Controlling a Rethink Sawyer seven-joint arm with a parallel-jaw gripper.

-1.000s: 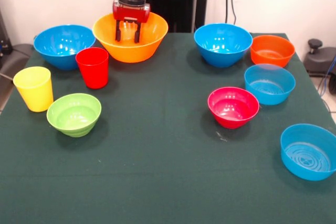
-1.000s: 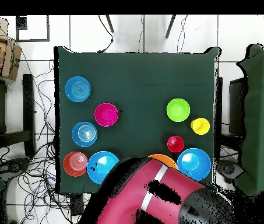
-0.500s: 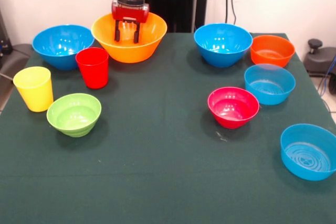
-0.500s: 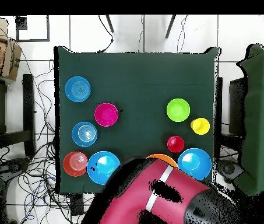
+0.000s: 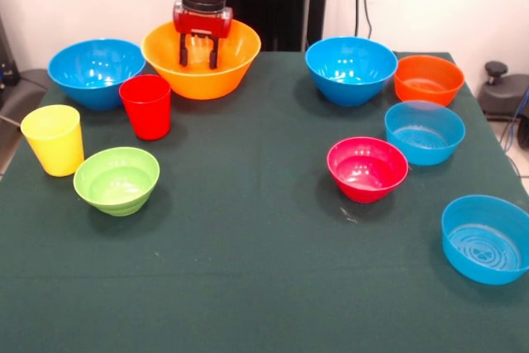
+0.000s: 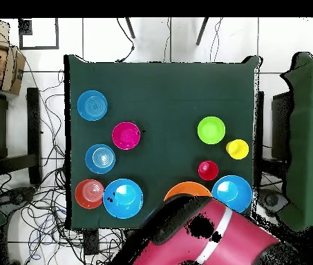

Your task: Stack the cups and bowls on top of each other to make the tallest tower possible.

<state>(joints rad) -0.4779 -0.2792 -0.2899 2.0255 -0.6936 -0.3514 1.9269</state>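
Note:
My gripper point(image 5: 199, 52) hangs open inside the big yellow-orange bowl point(image 5: 201, 73) at the back left, its two dark fingers point(image 5: 183, 52) apart and down among the bowl's walls. That bowl touches a deep blue bowl point(image 5: 95, 72) on its left. In front of them stand the red cup point(image 5: 147, 107), the yellow cup point(image 5: 54, 140) and the light green bowl point(image 5: 116, 179). On the right lie another deep blue bowl point(image 5: 351, 70), the orange bowl point(image 5: 428, 78), two paler blue bowls point(image 5: 424, 131) point(image 5: 486, 239) and the pink-red bowl point(image 5: 367, 168). Nothing is stacked. Overhead, the arm point(image 6: 200, 234) hides the gripper and part of the yellow-orange bowl point(image 6: 183, 188).
The dark green cloth point(image 5: 248, 270) covers the table, with open room across its middle and front. A grey foot of the robot's stand sits off the right edge. Overhead, cables trail on the floor around the table point(image 6: 162, 90).
The gripper has crept left inside the yellow-orange bowl. The bowl and the deep blue bowl beside it have slid a little left with it. Overhead, the arm has swung right, uncovering more bowl.

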